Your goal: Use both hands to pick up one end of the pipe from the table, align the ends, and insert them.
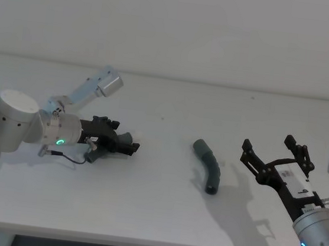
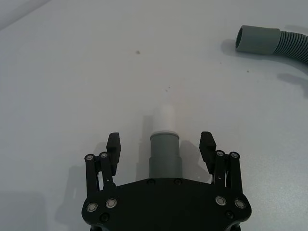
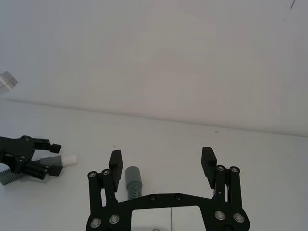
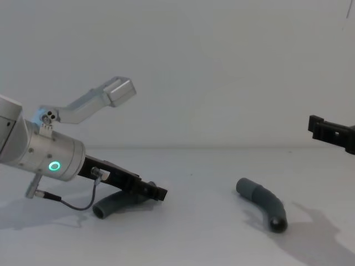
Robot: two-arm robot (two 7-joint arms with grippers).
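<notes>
One pipe piece lies on the white table, its grey cuff ending in a small white tip. My left gripper is low over it and open, with a finger on each side of the cuff and a gap at both. From the chest, the ribbed tail curves out beneath the left gripper. The second pipe piece lies free mid-table, cuff toward the far side. Right of it, above the table, my right gripper hovers open and holds nothing.
A silver part of the left arm juts up behind the left wrist. A thin cable loops onto the table below that wrist. The table's front edge runs close to me, and a plain wall stands behind.
</notes>
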